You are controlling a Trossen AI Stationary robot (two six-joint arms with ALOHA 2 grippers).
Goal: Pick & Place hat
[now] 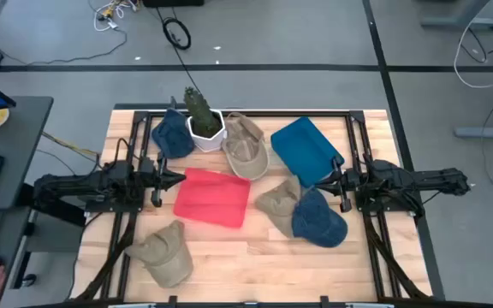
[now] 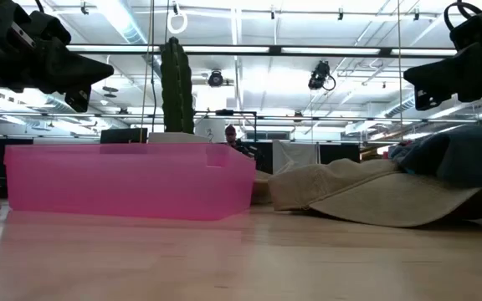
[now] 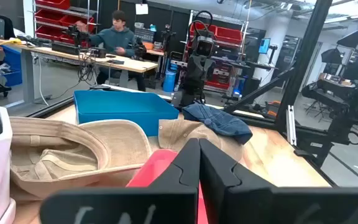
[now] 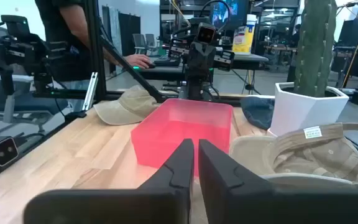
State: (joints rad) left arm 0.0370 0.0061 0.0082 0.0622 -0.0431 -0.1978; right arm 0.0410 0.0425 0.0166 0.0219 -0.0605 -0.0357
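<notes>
Both arms just hang over the desk [image 1: 255, 248], doing nothing. The left hand [image 1: 178, 178] has its fingers together, right beside the red bin [image 1: 213, 198]. The right hand [image 1: 325, 182] is pinched together too, with the denim hat [image 1: 319, 218] and a tan hat [image 1: 278, 201] lying just beside it, the blue bin [image 1: 305, 150] close by.

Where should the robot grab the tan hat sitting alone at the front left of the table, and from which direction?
Judging from the high view, the tan hat lies apart from everything else with bare wood around it. Its soft rounded crown looks the easiest part to pinch, coming straight down from above. The left gripper, fingers shut, is the nearer one.
</notes>
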